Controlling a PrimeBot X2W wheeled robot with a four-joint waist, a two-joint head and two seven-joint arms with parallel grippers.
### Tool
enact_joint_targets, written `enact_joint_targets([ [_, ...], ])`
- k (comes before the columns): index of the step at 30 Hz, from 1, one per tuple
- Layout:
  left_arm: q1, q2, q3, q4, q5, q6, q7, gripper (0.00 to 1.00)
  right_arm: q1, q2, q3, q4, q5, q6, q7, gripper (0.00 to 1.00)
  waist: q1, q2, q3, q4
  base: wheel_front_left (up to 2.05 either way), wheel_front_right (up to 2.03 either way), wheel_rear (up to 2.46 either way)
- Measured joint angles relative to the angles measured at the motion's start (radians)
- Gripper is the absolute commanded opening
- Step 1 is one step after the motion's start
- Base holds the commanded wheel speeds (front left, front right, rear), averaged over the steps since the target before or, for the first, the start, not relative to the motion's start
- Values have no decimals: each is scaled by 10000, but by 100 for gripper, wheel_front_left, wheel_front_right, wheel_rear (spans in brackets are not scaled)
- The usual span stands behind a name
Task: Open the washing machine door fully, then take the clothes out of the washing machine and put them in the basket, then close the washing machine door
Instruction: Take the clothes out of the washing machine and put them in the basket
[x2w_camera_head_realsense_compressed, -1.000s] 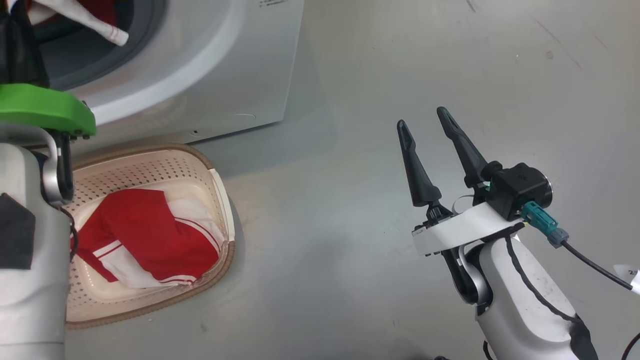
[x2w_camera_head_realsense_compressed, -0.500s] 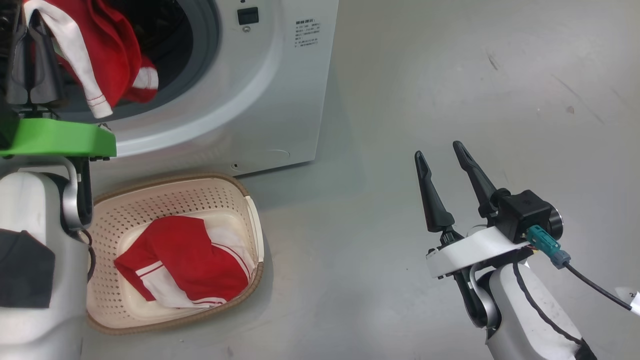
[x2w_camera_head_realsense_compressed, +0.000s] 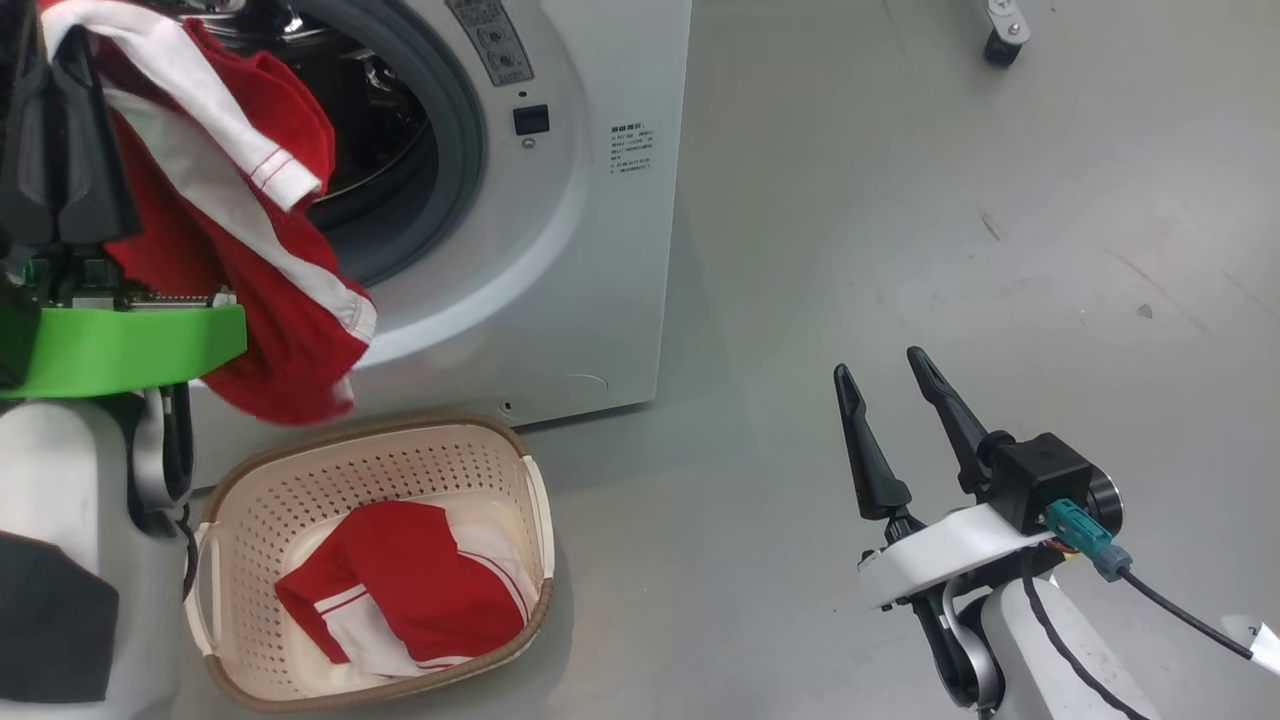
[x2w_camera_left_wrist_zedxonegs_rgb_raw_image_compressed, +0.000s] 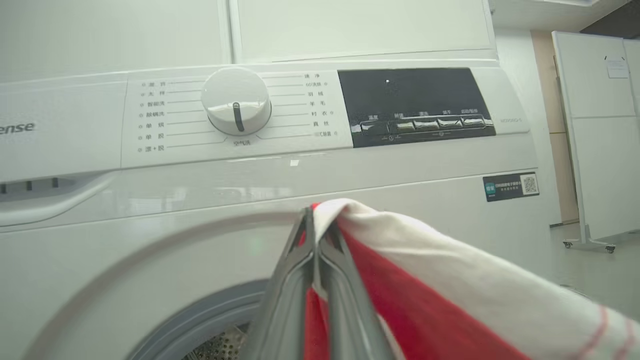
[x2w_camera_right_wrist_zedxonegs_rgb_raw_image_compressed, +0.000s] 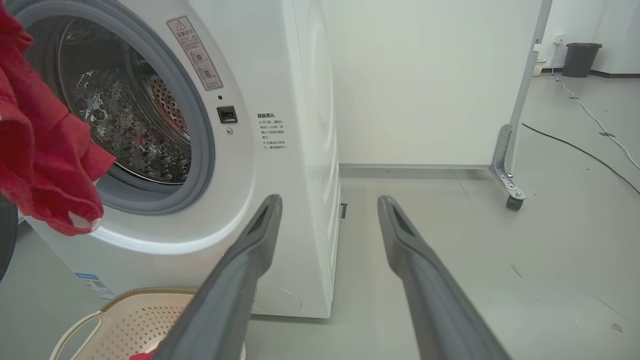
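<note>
Left fingers (x2w_camera_left_wrist_zedxonegs_rgb_raw_image_compressed: 292, 285) pinch clothes (x2w_camera_head_realsense_compressed: 260, 350), half-hiding washing machine (x2w_camera_head_realsense_compressed: 590, 250) drum (x2w_camera_head_realsense_compressed: 385, 130); basket (x2w_camera_right_wrist_zedxonegs_rgb_raw_image_compressed: 125, 320) cut off.

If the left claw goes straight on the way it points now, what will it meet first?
Most likely the big white front-loading washing machine, on its front panel just above the round drum opening; the distance is unclear.

Pale forearms (x2w_camera_head_realsense_compressed: 60, 480), long dark fingers (x2w_camera_head_realsense_compressed: 868, 450), green left wrist plate (x2w_camera_head_realsense_compressed: 120, 345), teal plug (x2w_camera_head_realsense_compressed: 1078, 530), black cable (x2w_camera_head_realsense_compressed: 1180, 612)
</note>
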Motion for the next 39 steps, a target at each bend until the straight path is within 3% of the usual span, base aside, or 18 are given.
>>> enact_joint_targets([
  [8,773,-65,173,-1210,2,98,-10,0,290,2,-10,-12,-12,4,0,100,0,0,-475,120,0,0,0],
  [16,2472,-587,-54,-1204,-115,173,443,0,300,6,56,-192,-13,102,0,100,0,0,-344,96,0,0,0],
  [26,4075,-970,-378,180,-483,178,855,0,256,4,25,-506,-23,105,0,100,0,0,262,-26,0,0,0],
  [39,3919,-957,-259,2127,-723,176,782,0,-206,4,176,-986,90,96,0,100,0,0,1393,-321,0,0,0],
])
